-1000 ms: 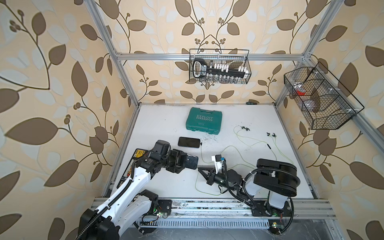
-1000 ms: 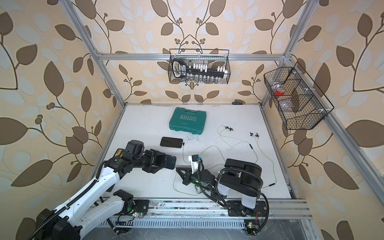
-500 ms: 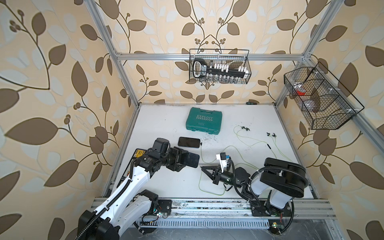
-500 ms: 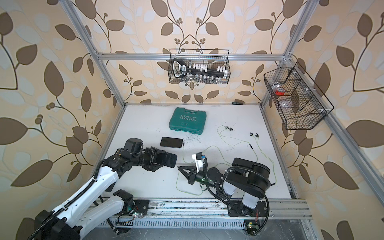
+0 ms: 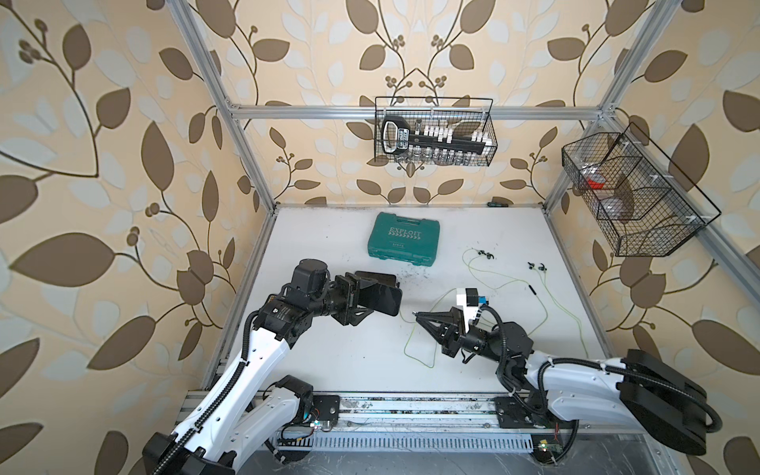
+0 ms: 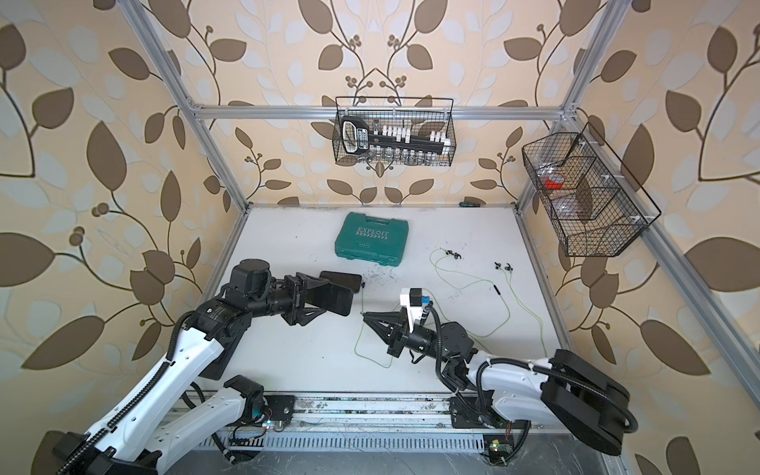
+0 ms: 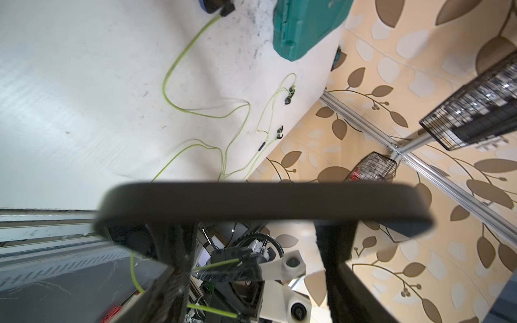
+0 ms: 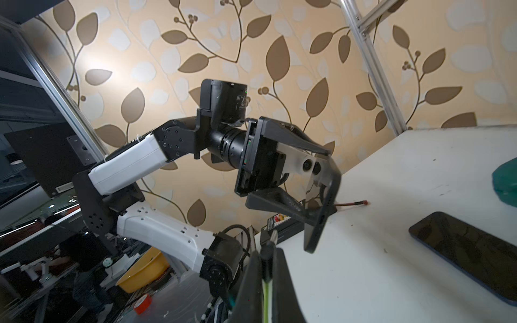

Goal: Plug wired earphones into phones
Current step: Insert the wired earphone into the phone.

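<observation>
1. Above the left half of the surface (image 5: 362, 362), the left jaws pinch the held phone (image 5: 380, 299) by its long side edges. It is clear of the surface and stands on edge, with one narrow end facing the right jaws.
2. In the left wrist view, the held phone (image 7: 263, 200) appears as a blurred dark bar across the frame.
3. The right jaws are pressed together on the black plug (image 5: 414, 315) of the first earphone cable (image 5: 407, 349). The plug projects from their tips toward the held phone, with a gap between plug and phone.
4. From the plug, the first earphone cable drops and forms a loop on the surface beside the right jaws.
5. The second phone (image 6: 341, 279) lies flat on the surface, between the held phone and the teal-green case (image 6: 372, 240).
6. In the left wrist view, the other plug (image 7: 226, 9) sits at the end of the second phone. Whether it is fully seated cannot be told.
7. Both earbud pairs (image 5: 482, 256) (image 5: 536, 267) and the inline remote (image 5: 533, 290) lie on the right half of the surface.
</observation>
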Controlling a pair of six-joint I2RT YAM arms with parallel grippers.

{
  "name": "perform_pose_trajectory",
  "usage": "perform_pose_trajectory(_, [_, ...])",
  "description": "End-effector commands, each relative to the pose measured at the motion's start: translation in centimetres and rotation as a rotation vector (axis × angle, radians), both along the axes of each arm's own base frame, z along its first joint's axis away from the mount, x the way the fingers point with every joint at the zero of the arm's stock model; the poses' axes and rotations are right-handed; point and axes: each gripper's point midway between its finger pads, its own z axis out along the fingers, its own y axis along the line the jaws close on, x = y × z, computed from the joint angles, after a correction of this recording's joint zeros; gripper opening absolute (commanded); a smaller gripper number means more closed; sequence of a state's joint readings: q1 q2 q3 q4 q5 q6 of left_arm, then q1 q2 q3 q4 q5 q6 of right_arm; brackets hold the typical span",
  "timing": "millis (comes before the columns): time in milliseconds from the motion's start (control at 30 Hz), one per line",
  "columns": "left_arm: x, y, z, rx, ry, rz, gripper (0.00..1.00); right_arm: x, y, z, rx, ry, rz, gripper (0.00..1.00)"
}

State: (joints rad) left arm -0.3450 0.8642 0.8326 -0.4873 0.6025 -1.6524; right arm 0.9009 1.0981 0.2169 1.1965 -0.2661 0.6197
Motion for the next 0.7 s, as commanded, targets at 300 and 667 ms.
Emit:
perform_pose_trajectory(300, [-0.1,-1.1,8.4,-0.108,-0.221,-0.080,0.68,-0.5,1.8,2.3,-0.056,-0.061,0.149,0.00])
perform_pose_trajectory(667, [-0.5,-1.3,9.1,-0.135,-0.237,-0.104,0.69,1.1,1.2,4.1,-0.057,-0.078,0.096,0.00])
